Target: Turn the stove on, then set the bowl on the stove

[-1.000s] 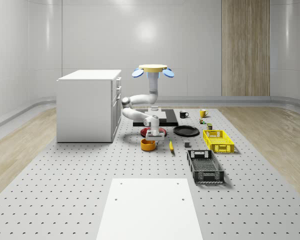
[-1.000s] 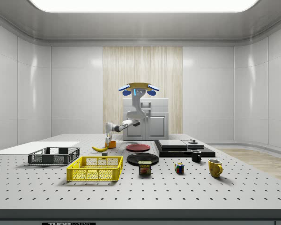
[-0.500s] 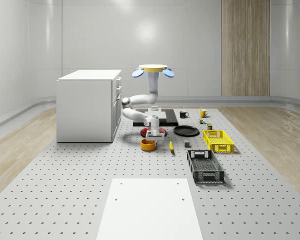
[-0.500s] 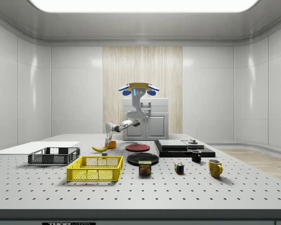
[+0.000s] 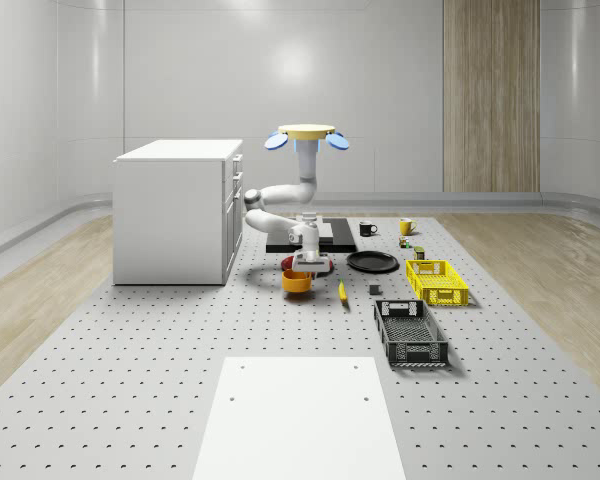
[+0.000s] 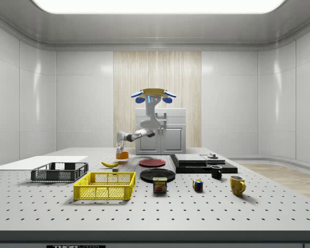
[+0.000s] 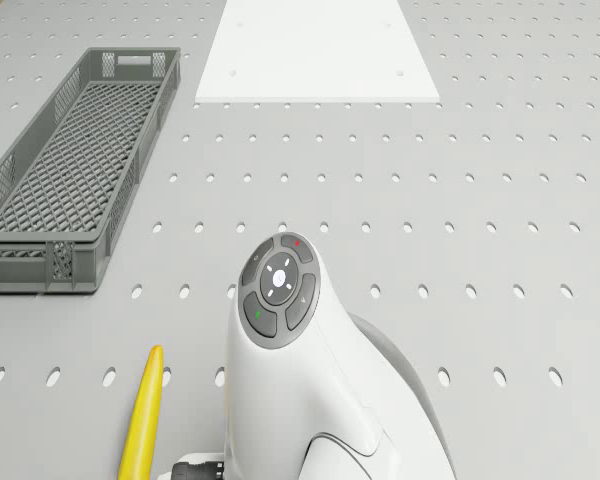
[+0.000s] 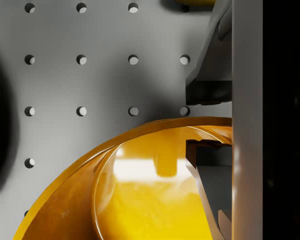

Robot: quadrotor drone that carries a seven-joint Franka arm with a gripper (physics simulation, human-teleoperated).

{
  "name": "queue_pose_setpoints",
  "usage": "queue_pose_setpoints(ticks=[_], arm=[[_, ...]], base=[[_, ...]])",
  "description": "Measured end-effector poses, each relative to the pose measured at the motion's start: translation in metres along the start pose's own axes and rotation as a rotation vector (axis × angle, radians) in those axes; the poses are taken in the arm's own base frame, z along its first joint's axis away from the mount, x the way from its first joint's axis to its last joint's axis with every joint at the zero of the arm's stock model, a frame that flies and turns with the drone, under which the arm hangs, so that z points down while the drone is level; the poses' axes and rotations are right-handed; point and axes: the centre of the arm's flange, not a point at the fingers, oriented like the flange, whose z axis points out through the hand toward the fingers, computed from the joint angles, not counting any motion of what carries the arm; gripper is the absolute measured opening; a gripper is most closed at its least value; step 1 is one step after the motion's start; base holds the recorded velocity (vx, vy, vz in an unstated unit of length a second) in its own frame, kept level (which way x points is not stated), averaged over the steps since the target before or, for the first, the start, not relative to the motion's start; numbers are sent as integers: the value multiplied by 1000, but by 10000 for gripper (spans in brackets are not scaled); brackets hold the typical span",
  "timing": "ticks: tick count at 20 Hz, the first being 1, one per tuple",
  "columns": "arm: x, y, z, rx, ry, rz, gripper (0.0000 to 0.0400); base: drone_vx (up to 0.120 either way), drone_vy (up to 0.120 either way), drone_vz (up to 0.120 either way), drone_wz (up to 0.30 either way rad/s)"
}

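The orange bowl [image 5: 298, 281] hangs a little above the table, in front of the black stove [image 5: 310, 236]. My gripper [image 5: 304, 266] points down and is shut on its rim. In the wrist view the bowl [image 8: 140, 200] has one finger [image 8: 207, 92] outside the rim and the other inside, with the gripper [image 8: 207, 122] pinching the wall. From the side, the bowl [image 6: 122, 154] sits under the gripper [image 6: 120, 150], left of the stove [image 6: 201, 163]. The drone [image 5: 306, 135] hovers above the stove, beside the white cabinet.
A white cabinet [image 5: 175, 210] stands at the whole-scene view's left. A red plate [image 5: 320, 262], a black plate [image 5: 372, 262] and a banana [image 5: 342, 291] lie close to the bowl. Yellow crate [image 5: 436, 281], grey crate [image 5: 410, 332] and white panel [image 5: 300, 420] lie nearer the front.
The bowl has risen off the table with the gripper shut on it. The arm has drawn up and back toward the stove, and the drone has risen slightly.
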Motion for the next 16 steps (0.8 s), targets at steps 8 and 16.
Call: queue_pose_setpoints(ticks=[8, 16], arm=[[0, 0, -7, 0, 0, 0, 100], [0, 0, -8, 0, 0, 0, 100]], base=[[-120, 120, 120, 0], [-120, 120, 120, 0]])
